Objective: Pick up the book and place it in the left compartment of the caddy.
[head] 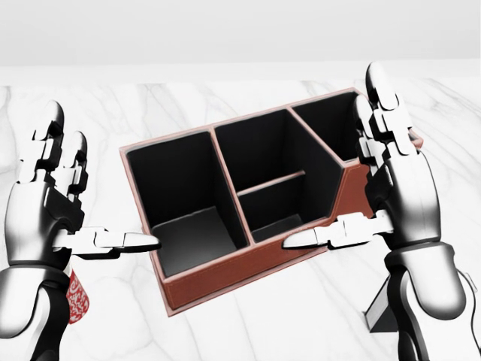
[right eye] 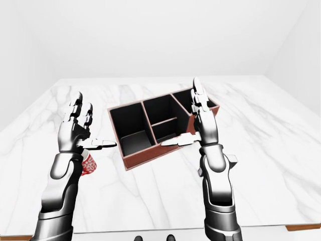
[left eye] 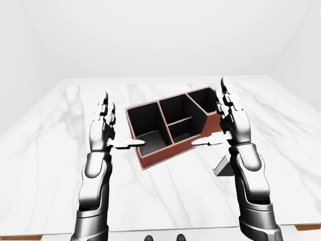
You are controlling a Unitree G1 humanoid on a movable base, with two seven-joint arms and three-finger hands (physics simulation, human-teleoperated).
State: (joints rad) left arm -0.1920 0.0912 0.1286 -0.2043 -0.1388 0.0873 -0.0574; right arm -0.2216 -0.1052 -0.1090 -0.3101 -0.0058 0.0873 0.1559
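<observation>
The caddy (head: pixel 248 269) is red-brown with black insides and stands askew on the white marble table (left eye: pixel 45 150). Its left compartment (head: pixel 184 199) is large, deep and empty. Of the book, only a red-and-white patterned corner (right eye: pixel 89 163) shows, low beside my left wrist; it also shows in the head view (head: pixel 76 298). My left hand (head: pixel 98 188) is open, fingers upright, thumb pointing at the caddy's left wall, apart from it. My right hand (head: pixel 334 162) is open at the caddy's right end, thumb pointing left over its near wall. Both hands are empty.
A dark grey wedge-shaped thing (left eye: pixel 224 167) lies on the table just left of my right forearm. The table's near edge (left eye: pixel 165 228) runs along the bottom of the left-eye view. White walls stand behind the table.
</observation>
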